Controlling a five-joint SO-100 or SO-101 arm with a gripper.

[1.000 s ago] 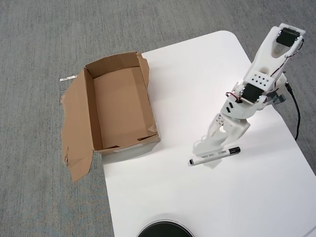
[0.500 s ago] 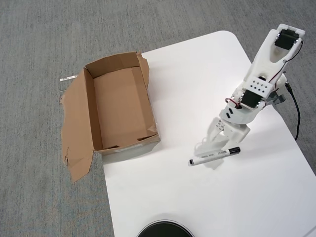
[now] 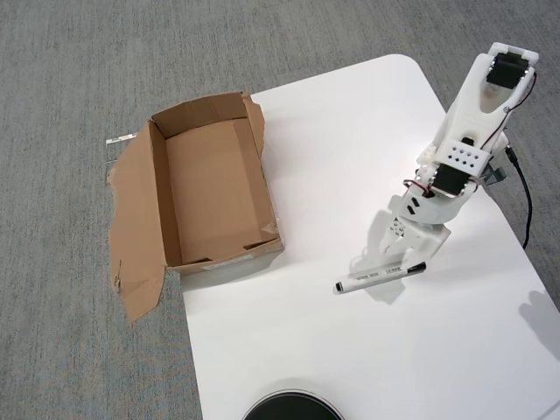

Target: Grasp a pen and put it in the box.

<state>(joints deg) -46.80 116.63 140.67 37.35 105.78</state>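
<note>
Pen [image 3: 380, 276]: a slim white marker with dark print along its barrel, a black cap at the end nearer the gripper [image 3: 395, 260] and a small black tip at the far end. It lies flat on the white worktop [image 3: 350, 140], slanted, directly under and just in front of the gripper's tips, with the capped end partly hidden beneath the white fingers. Whether the fingers touch it cannot be told from the overhead view.

The white arm [image 3: 468, 122] reaches in from the upper right edge of the worktop and folds steeply downward, its black motors and a red wire showing at the joints, so the gripper points down at the worktop. The fingers sit close over the pen's cap end; how far apart they stand cannot be told from above.

Well off to the gripper's left in this view sits the box [image 3: 214, 188], a shallow brown cardboard one with ragged torn flaps, resting half on the worktop's edge and half over the grey carpet [image 3: 79, 70]. A black cable [image 3: 525, 201] trails behind the arm's base.
</note>
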